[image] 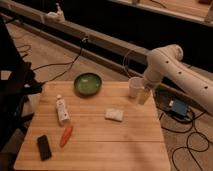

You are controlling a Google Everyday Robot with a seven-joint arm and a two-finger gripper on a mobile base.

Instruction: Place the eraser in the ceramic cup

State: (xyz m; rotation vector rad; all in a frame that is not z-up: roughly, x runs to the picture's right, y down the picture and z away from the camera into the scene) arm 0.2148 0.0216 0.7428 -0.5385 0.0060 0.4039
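Observation:
The eraser (44, 147), a small flat black block, lies near the front left corner of the wooden table (100, 145). The ceramic cup (134, 86), plain and white, stands upright at the table's far right edge. My white arm reaches in from the right, and my gripper (144, 95) hangs just to the right of the cup, close beside it and far from the eraser. The gripper stands open and nothing shows between its fingers.
A round green bowl (88, 83) sits at the back centre. On the left lie a white tube (62, 110) and an orange carrot (66, 135), with a white pad (114, 114) mid-table. Cables and a blue box (178, 107) are on the floor; dark equipment (12, 85) stands at the left.

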